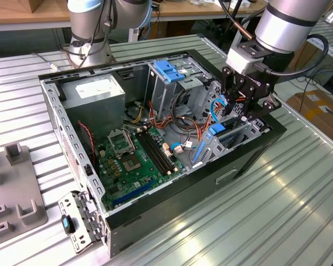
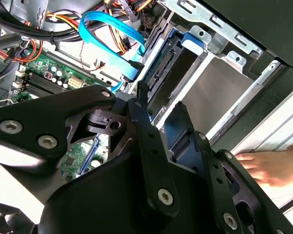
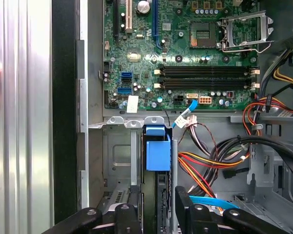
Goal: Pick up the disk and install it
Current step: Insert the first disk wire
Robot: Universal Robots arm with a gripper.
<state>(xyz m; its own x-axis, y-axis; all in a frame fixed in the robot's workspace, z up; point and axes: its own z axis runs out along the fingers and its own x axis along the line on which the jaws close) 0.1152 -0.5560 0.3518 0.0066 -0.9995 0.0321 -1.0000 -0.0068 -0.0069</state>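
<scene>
- Disk (image 3: 157,155): thin metal slab with blue rail, seen edge-on.
- Position: on edge in the drive bay (image 3: 118,161), long axis towards the motherboard (image 3: 185,53).
- Gripper (image 3: 158,191): fingers clamped on its flat sides.

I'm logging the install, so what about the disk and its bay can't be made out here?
The disk label: hidden, since the disk stands edge-on in the first wrist view.
How deep the disk sits in the bay: the claw covers it in the exterior view.
The hand beside the case: cut off by the second wrist view's edge.
</scene>
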